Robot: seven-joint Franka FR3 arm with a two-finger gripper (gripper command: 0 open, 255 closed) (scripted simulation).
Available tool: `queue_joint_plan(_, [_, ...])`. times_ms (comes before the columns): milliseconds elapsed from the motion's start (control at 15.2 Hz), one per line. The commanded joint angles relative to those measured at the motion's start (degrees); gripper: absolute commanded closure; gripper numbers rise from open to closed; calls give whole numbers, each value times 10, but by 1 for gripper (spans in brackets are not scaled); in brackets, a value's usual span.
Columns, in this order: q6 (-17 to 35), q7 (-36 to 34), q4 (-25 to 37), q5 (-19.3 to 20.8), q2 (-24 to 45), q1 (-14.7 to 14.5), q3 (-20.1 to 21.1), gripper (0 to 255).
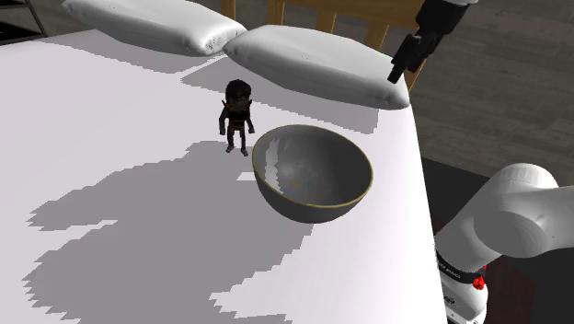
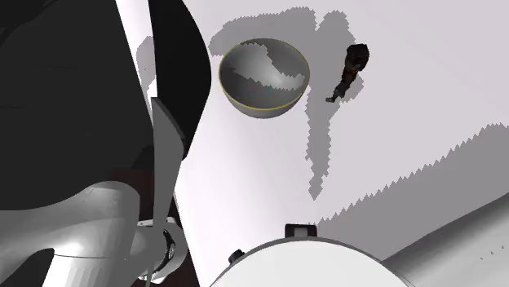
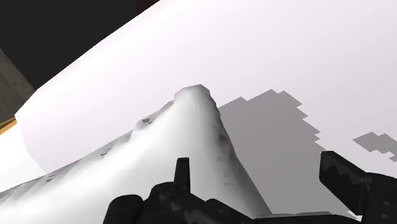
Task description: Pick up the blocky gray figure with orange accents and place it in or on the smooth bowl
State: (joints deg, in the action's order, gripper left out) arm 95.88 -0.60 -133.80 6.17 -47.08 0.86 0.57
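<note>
Figure (image 1: 237,115) stands upright on white bed surface (image 1: 110,120): long axis vertical, head up, feet on the sheet. Front seems turned toward the shoulder cam, but face is too dark to be sure.

Looks: near-black/dark gray, blocky limbs, big rounded head w/ dark hair, arms held a bit out from body, small orange-red marks at chest and waist.

Position: well apart from gripper (image 1: 398,74) and lower than it. Just beside the bowl (image 1: 313,173) w/o touching, on the bowl's side farther from the bed's edge. Bowl is gray, smooth, glossy inside, thin yellowish rim, open side up. It's also well apart from gripper.

Gripper hangs in the air over the corner of the nearer white pillow (image 1: 313,55), by the bed's edge. In the wrist cam the fingers (image 3: 347,181) stand wide apart w/ nothing clasped. Pillow corner lies below and ahead of them, untouched.

2nd pillow (image 1: 147,20) lies farther off from gripper, past the first. White arm (image 1: 515,221) rises from lower down, on gripper's side of the bed.
</note>
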Motion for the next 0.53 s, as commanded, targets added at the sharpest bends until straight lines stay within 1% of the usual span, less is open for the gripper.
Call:
queue_joint_plan(0, [0,0,0,0,0,0,0,0])
queue_joint_plan(462, [18,-38,57,-45,83,-38,59,0])
